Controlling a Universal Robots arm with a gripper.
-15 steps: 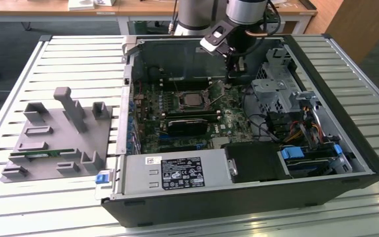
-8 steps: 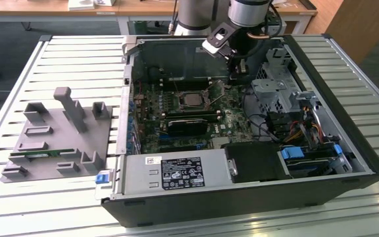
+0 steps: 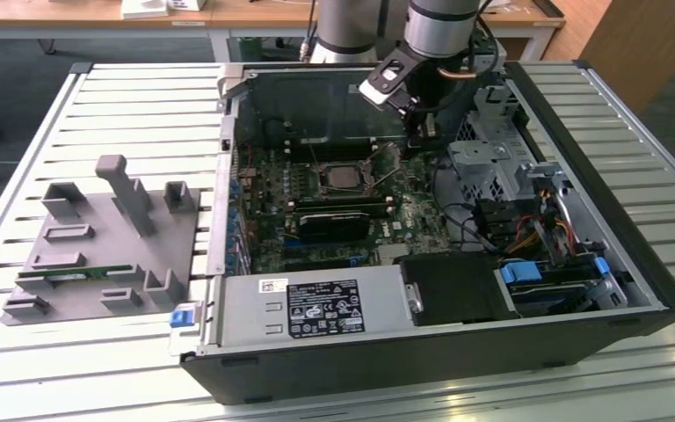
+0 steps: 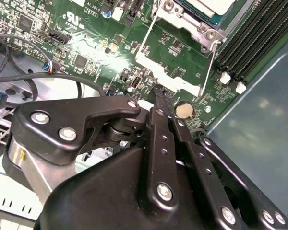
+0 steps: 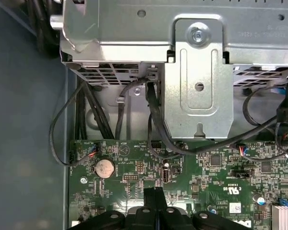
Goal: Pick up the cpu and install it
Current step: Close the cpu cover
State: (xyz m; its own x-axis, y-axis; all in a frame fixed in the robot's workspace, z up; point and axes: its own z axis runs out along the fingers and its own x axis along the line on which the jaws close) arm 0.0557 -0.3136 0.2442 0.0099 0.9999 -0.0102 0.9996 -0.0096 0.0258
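My pincer is pressed together with nothing between the tips, low over the green motherboard, near the coin battery. Touching the board? I can't tell. The cpu sits in its socket, apart from me; the second wrist view cuts it off.

The gripper hangs over the green motherboard. Its two black fingers are pressed together with nothing between them, and the tips are just beside a round coin battery and near the thin wire socket lever. Past the tips, the cpu lies inside the metal socket frame. Black memory slots run alongside it, and black cables curve over the board's far edge.
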